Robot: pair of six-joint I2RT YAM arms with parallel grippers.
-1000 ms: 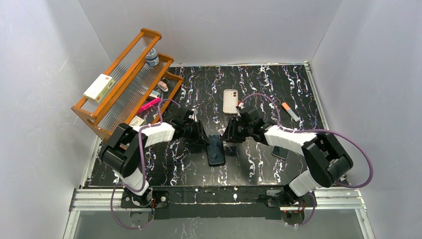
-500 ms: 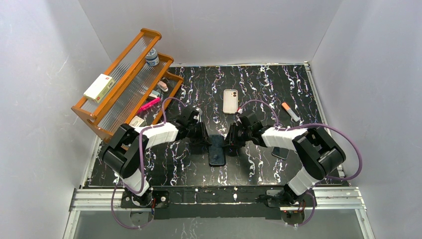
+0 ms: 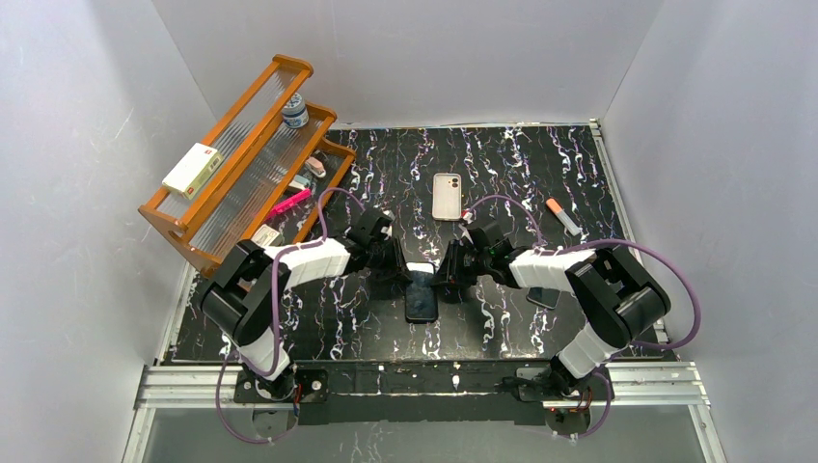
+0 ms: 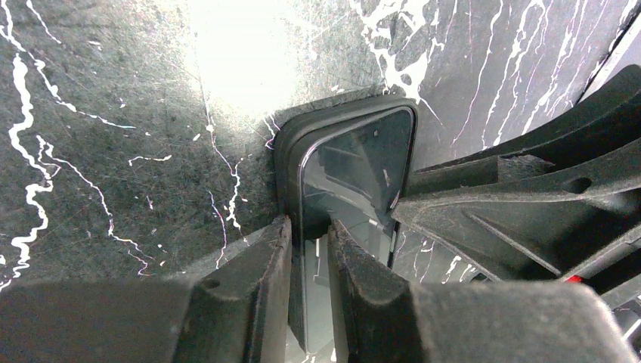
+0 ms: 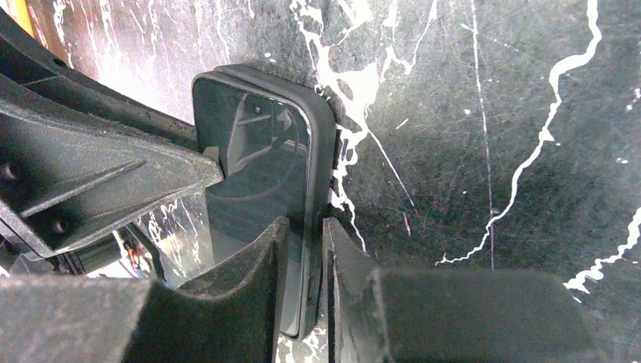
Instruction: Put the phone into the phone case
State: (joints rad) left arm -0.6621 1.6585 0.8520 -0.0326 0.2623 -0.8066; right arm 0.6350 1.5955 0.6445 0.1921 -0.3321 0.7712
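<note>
Top external: left hand, right hand pinch the phone.

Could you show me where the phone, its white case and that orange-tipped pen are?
phone [image 3: 421, 299]: top view, middle of its dark screen.
phone case [image 3: 447, 196]: top view, centre of the pale shell.
orange-tipped pen [image 3: 564, 217]: top view, middle of its barrel.

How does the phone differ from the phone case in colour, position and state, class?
The phone is glossy black; the phone case is cream-white. The phone has its long edges pinched by the left gripper and right gripper; the phone case lies untouched farther back. Both are rounded rectangles of similar size.
</note>
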